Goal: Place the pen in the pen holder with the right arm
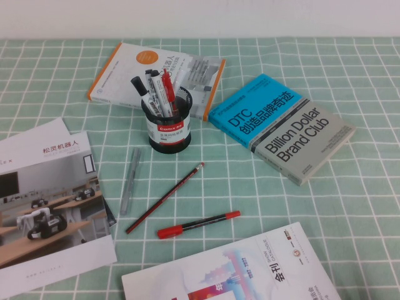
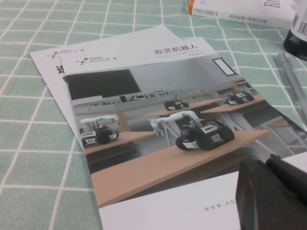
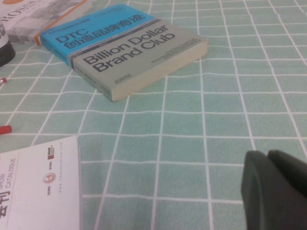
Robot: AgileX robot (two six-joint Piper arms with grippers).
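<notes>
The high view alone shows the whole pen [image 1: 198, 224], lying flat on the green checked tablecloth [image 1: 350, 206] well in front of the pen holder [image 1: 167, 125], its red cap toward the robot's left. The holder stands upright with several markers in it. Between holder and pen lie a dark-red pencil [image 1: 165, 198] on a slant and, to its left, a grey pen [image 1: 130, 180]. Neither arm appears in this view.

The left wrist view shows the left gripper [image 2: 271, 194] as a dark shape low over a robot brochure [image 2: 158, 124]; whether its fingers are spread or pressed together cannot be told. The grey pen [image 2: 293, 81] shows at the edge.

The right wrist view shows the right gripper [image 3: 276, 189] above bare cloth, near a blue and grey book [image 3: 127, 48] and a white catalogue [image 3: 41, 187]; its fingers look pressed together, holding nothing. The pen's red tip [image 3: 5, 129] just peeks in at the edge.

A white wall [image 1: 200, 19] runs behind the table.
</notes>
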